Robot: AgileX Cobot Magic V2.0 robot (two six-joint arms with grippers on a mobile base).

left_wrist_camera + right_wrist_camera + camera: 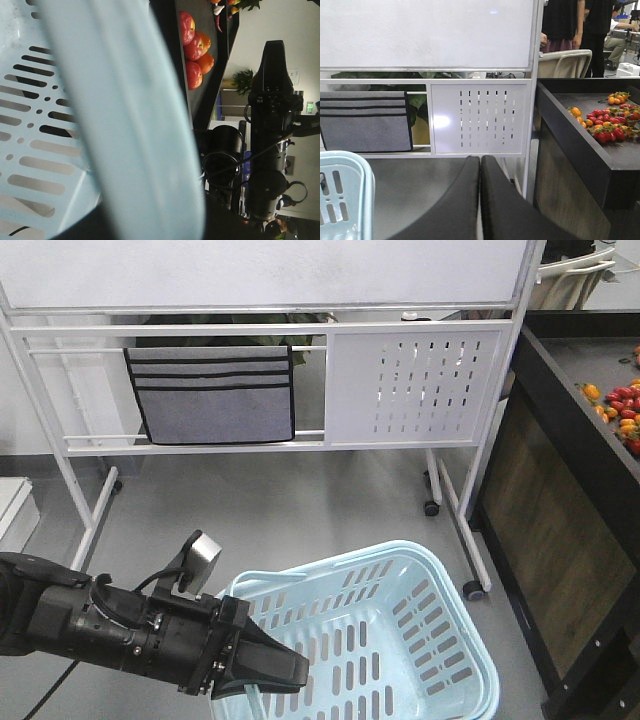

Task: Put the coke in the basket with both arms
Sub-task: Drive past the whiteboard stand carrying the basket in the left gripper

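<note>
The coke is out of view in every frame. The light blue slotted basket [400, 640] fills the lower middle of the front view, and its corner shows in the right wrist view [342, 190]. My left gripper [285, 670] reaches in from the lower left and is shut on the basket's near left rim. In the left wrist view that rim is a broad blurred blue band [135, 130] right in front of the camera. My right gripper [480, 160] is shut with nothing between its fingers, hanging over the floor to the right of the basket. The right arm [272, 125] shows beyond the basket.
A black display shelf [560, 370] with cherry tomatoes [610, 122] runs along the right side. Red and orange fruit [195, 50] lie on it too. A white wheeled whiteboard stand [415, 385] with a grey pouch [212, 395] stands ahead. People and a chair [565, 62] are beyond.
</note>
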